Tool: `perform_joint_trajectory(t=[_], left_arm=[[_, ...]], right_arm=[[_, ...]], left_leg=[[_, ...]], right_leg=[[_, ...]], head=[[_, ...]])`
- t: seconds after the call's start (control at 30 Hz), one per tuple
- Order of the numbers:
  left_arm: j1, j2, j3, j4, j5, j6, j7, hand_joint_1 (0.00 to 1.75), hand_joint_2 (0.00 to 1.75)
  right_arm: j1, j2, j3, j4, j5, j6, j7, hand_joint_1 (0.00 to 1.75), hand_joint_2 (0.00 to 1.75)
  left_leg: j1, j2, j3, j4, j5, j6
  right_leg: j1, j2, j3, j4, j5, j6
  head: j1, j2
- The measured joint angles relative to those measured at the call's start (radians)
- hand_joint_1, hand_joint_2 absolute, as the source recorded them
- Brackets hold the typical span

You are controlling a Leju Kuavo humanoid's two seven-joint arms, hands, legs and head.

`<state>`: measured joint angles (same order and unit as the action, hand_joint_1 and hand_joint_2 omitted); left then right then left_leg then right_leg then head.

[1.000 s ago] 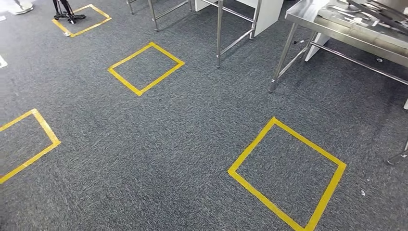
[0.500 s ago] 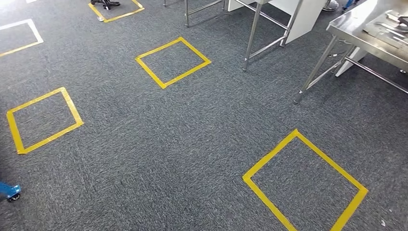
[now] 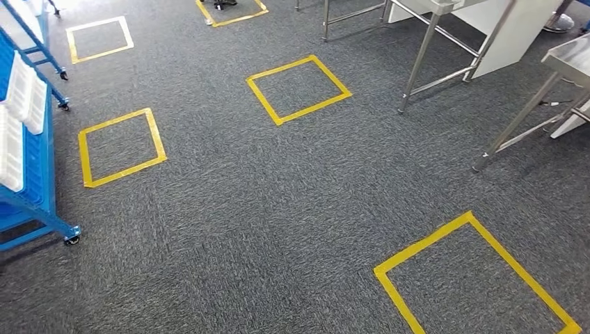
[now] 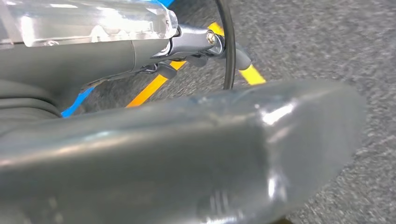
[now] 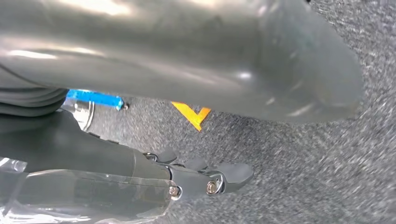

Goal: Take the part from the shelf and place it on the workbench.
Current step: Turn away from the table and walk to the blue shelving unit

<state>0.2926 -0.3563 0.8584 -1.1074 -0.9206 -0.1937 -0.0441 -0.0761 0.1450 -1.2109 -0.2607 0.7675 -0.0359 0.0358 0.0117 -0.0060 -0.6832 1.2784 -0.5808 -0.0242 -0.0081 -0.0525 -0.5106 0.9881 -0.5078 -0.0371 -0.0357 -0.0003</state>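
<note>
A blue wheeled shelf (image 3: 31, 177) stands at the left edge of the head view and carries white bins (image 3: 23, 97). What lies in the bins is hidden from here. A corner of the steel workbench (image 3: 572, 56) reaches in at the far right. In the left wrist view my left hand (image 4: 154, 140) hangs over the carpet, its thick thumb apart from straight fingers (image 4: 205, 44), and it holds nothing. My right hand (image 5: 187, 60) hangs the same way, with its fingers (image 5: 210, 179) stretched out and nothing in them.
Grey carpet bears several yellow tape squares, one near the shelf (image 3: 122, 146), one in the middle (image 3: 299, 89), one at the front right (image 3: 473, 278). Steel table legs (image 3: 417, 66) and the workbench leg (image 3: 515, 122) stand at the right. A dark stand (image 3: 224, 4) is far back.
The whole head picture has swung left. The blue shelf with white bins has come in at the left edge, and the workbench has slid almost out at the right.
</note>
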Motion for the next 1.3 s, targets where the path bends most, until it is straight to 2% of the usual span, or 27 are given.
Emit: perform_joint_trajectory(t=[0.07, 0.13, 0.17, 0.23, 0.27, 0.33, 0.4, 0.43, 0.47, 0.5, 0.53, 0.6, 0.63, 0.67, 0.7, 0.77, 0.83, 0.9, 0.97, 1.0, 1.03, 1.07, 1.1, 1.17, 1.2, 1.27, 1.3], left_arm=[[0.003, 0.0, -0.002, -0.002, -0.001, -0.002, -0.001, 0.0, 0.0], [0.003, 0.0, -0.005, -0.005, -0.005, -0.005, -0.003, 0.0, 0.0], [0.003, 0.0, -0.007, -0.006, -0.008, -0.007, -0.004, 0.0, 0.0], [0.005, 0.0, -0.011, -0.006, -0.011, -0.008, -0.007, 0.0, 0.0], [0.007, 0.0, -0.012, -0.006, -0.01, -0.008, -0.007, 0.0, 0.0], [0.009, -0.001, -0.013, -0.006, -0.007, -0.007, -0.006, 0.0, 0.0], [0.005, -0.001, -0.016, -0.006, -0.001, -0.001, 0.002, 0.0, 0.0], [0.004, -0.003, -0.025, -0.004, 0.009, 0.018, 0.015, 0.0, 0.0], [0.004, -0.007, -0.045, 0.001, 0.031, 0.055, 0.038, 0.0, 0.0], [0.005, -0.011, -0.082, 0.01, 0.065, 0.114, 0.071, 0.0, 0.0], [0.006, -0.015, -0.14, 0.024, 0.108, 0.182, 0.111, 0.0, 0.0], [0.008, -0.018, -0.28, 0.049, 0.177, 0.287, 0.173, 0.0, 0.0], [0.009, -0.017, -0.347, 0.058, 0.194, 0.309, 0.188, 0.0, 0.0], [0.01, -0.016, -0.397, 0.064, 0.2, 0.317, 0.194, 0.0, 0.0], [0.012, -0.014, -0.432, 0.068, 0.201, 0.317, 0.196, 0.0, 0.0], [0.018, -0.012, -0.475, 0.072, 0.199, 0.308, 0.194, 0.0, 0.0], [0.026, -0.011, -0.502, 0.072, 0.192, 0.297, 0.191, 0.0, 0.0], [0.029, -0.01, -0.52, 0.073, 0.188, 0.292, 0.189, 0.0, 0.0], [0.029, -0.01, -0.532, 0.073, 0.184, 0.287, 0.188, 0.0, 0.0], [0.029, -0.009, -0.535, 0.073, 0.18, 0.285, 0.187, 0.0, 0.0], [0.029, -0.009, -0.536, 0.073, 0.175, 0.283, 0.186, 0.0, 0.0], [0.029, -0.008, -0.537, 0.074, 0.17, 0.281, 0.183, 0.0, 0.0], [0.029, -0.008, -0.538, 0.075, 0.165, 0.28, 0.181, 0.0, 0.0], [0.026, -0.007, -0.539, 0.077, 0.156, 0.279, 0.174, 0.0, 0.0], [0.025, -0.007, -0.54, 0.078, 0.153, 0.278, 0.171, 0.0, 0.0], [0.025, -0.007, -0.54, 0.081, 0.15, 0.278, 0.165, 0.0, 0.0], [0.025, -0.007, -0.54, 0.083, 0.15, 0.278, 0.163, 0.0, 0.0]], right_arm=[[-0.002, 0.0, 0.0, 0.0, 0.0, 0.0, -0.004, 0.0, 0.0], [-0.003, 0.0, 0.0, 0.001, 0.002, 0.0, -0.013, 0.0, 0.0], [-0.004, 0.0, 0.0, 0.001, 0.004, 0.0, -0.018, 0.0, 0.0], [-0.008, 0.0, 0.0, 0.001, 0.013, 0.001, -0.024, 0.0, 0.0], [-0.011, 0.0, 0.0, 0.001, 0.019, 0.002, -0.025, 0.0, 0.0], [-0.012, 0.0, 0.001, 0.001, 0.033, 0.004, -0.025, 0.0, 0.0], [-0.008, -0.001, 0.002, 0.001, 0.045, 0.005, -0.022, 0.0, 0.0], [-0.007, 0.0, 0.002, 0.001, 0.047, 0.0, -0.016, 0.0, 0.0], [-0.007, 0.002, 0.003, 0.001, 0.047, -0.008, -0.008, 0.0, 0.0], [-0.007, 0.005, 0.003, 0.002, 0.044, -0.02, 0.001, 0.0, 0.0], [-0.007, 0.009, 0.003, 0.002, 0.042, -0.031, 0.009, 0.0, 0.0], [-0.008, 0.015, 0.003, 0.003, 0.04, -0.041, 0.018, 0.0, 0.0], [-0.008, 0.016, 0.003, 0.004, 0.042, -0.042, 0.022, 0.0, 0.0], [-0.01, 0.018, 0.003, 0.004, 0.045, -0.042, 0.025, 0.0, 0.0], [-0.012, 0.02, 0.003, 0.005, 0.049, -0.041, 0.029, 0.0, 0.0], [-0.017, 0.024, 0.003, 0.007, 0.056, -0.038, 0.037, 0.0, 0.0], [-0.018, 0.027, 0.004, 0.008, 0.059, -0.036, 0.043, 0.0, 0.0], [-0.014, 0.028, 0.004, 0.008, 0.06, -0.035, 0.044, 0.0, 0.0], [-0.012, 0.028, 0.004, 0.009, 0.061, -0.032, 0.045, 0.0, 0.0], [-0.012, 0.028, 0.004, 0.009, 0.063, -0.029, 0.045, 0.0, 0.0], [-0.012, 0.028, 0.004, 0.009, 0.066, -0.025, 0.045, 0.0, 0.0], [-0.013, 0.028, 0.004, 0.009, 0.069, -0.022, 0.044, 0.0, 0.0], [-0.013, 0.028, 0.004, 0.009, 0.072, -0.017, 0.044, 0.0, 0.0], [-0.014, 0.027, 0.005, 0.009, 0.075, -0.009, 0.042, 0.0, 0.0], [-0.016, 0.026, 0.006, 0.009, 0.076, -0.006, 0.04, 0.0, 0.0], [-0.02, 0.025, 0.008, 0.009, 0.08, -0.002, 0.038, 0.0, 0.0], [-0.022, 0.025, 0.009, 0.009, 0.082, -0.001, 0.038, 0.0, 0.0]], left_leg=[[0.001, 0.022, 0.071, -0.122, 0.062, 0.001], [-0.004, 0.056, 0.136, -0.241, 0.099, 0.01], [-0.007, 0.064, 0.148, -0.267, 0.103, 0.015], [-0.011, 0.05, 0.144, -0.274, 0.103, 0.026], [-0.009, 0.042, 0.145, -0.279, 0.107, 0.032], [-0.004, 0.024, 0.149, -0.289, 0.117, 0.046], [-0.003, 0.005, 0.147, -0.292, 0.124, 0.055], [-0.004, -0.006, 0.144, -0.291, 0.125, 0.057], [-0.004, -0.018, 0.142, -0.29, 0.126, 0.057], [-0.005, -0.032, 0.142, -0.289, 0.126, 0.057], [-0.005, -0.046, 0.142, -0.287, 0.126, 0.057], [-0.004, -0.076, 0.142, -0.282, 0.125, 0.054], [-0.005, -0.088, 0.14, -0.278, 0.124, 0.05], [-0.005, -0.098, 0.138, -0.276, 0.123, 0.044], [-0.004, -0.105, 0.134, -0.275, 0.123, 0.038], [-0.003, -0.118, 0.129, -0.275, 0.125, 0.025], [-0.003, -0.082, 0.114, -0.245, 0.104, 0.017], [-0.003, -0.025, 0.064, -0.141, 0.041, 0.01], [0.0, -0.006, 0.001, -0.01, -0.017, 0.001], [0.002, -0.004, -0.012, 0.022, -0.021, -0.002], [0.003, 0.0, -0.004, 0.011, -0.004, -0.004], [0.005, 0.007, 0.025, -0.039, 0.027, -0.005], [0.006, 0.026, 0.067, -0.115, 0.062, -0.004], [0.001, 0.058, 0.132, -0.236, 0.102, 0.005], [-0.002, 0.065, 0.144, -0.262, 0.106, 0.012], [-0.006, 0.049, 0.141, -0.268, 0.106, 0.026], [-0.006, 0.04, 0.141, -0.272, 0.109, 0.033]], right_leg=[[0.0, -0.024, 0.003, 0.004, -0.005, 0.005], [0.004, -0.043, 0.007, 0.009, -0.012, 0.014], [0.006, -0.051, 0.009, 0.01, -0.014, 0.019], [0.007, -0.066, 0.013, 0.008, -0.014, 0.029], [0.005, -0.065, 0.016, 0.008, -0.017, 0.035], [0.001, -0.021, 0.003, 0.045, -0.048, 0.045], [-0.002, 0.034, -0.05, 0.159, -0.116, 0.049], [-0.003, 0.046, -0.084, 0.229, -0.145, 0.049], [-0.004, 0.049, -0.111, 0.278, -0.157, 0.049], [-0.004, 0.051, -0.122, 0.293, -0.147, 0.049], [-0.005, 0.053, -0.115, 0.268, -0.118, 0.048], [-0.006, 0.082, -0.061, 0.136, -0.036, 0.044], [-0.005, 0.104, -0.037, 0.076, -0.01, 0.041], [-0.005, 0.121, -0.021, 0.037, 0.004, 0.039], [-0.002, 0.13, -0.016, 0.023, 0.004, 0.036], [-0.001, 0.114, -0.014, 0.018, 0.007, 0.029], [-0.004, 0.088, -0.011, 0.008, 0.013, 0.016], [-0.003, 0.057, -0.01, 0.003, 0.014, 0.005], [0.0, 0.025, -0.013, 0.005, 0.012, 0.002], [0.0, 0.01, -0.013, 0.005, 0.011, 0.002], [0.001, -0.005, -0.012, 0.006, 0.009, 0.004], [0.0, -0.018, -0.01, 0.007, 0.007, 0.006], [0.0, -0.03, -0.007, 0.009, 0.003, 0.01], [0.004, -0.047, -0.002, 0.014, -0.004, 0.021], [0.006, -0.055, 0.0, 0.016, -0.006, 0.026], [0.005, -0.069, 0.004, 0.015, -0.008, 0.037], [0.002, -0.066, 0.005, 0.018, -0.012, 0.042]], head=[[0.0, 0.0], [0.002, 0.0], [0.003, 0.0], [0.006, 0.0], [0.006, 0.0], [0.01, 0.0], [0.015, 0.0], [0.016, 0.0], [0.016, 0.0], [0.016, 0.0], [0.016, 0.0], [0.018, 0.0], [0.019, 0.0], [0.02, 0.0], [0.02, 0.0], [0.02, 0.0], [0.017, 0.0], [0.012, 0.0], [0.008, 0.0], [0.008, 0.0], [0.008, 0.0], [0.008, 0.0], [0.008, 0.0], [0.01, 0.0], [0.011, 0.0], [0.015, 0.0], [0.015, 0.0]])
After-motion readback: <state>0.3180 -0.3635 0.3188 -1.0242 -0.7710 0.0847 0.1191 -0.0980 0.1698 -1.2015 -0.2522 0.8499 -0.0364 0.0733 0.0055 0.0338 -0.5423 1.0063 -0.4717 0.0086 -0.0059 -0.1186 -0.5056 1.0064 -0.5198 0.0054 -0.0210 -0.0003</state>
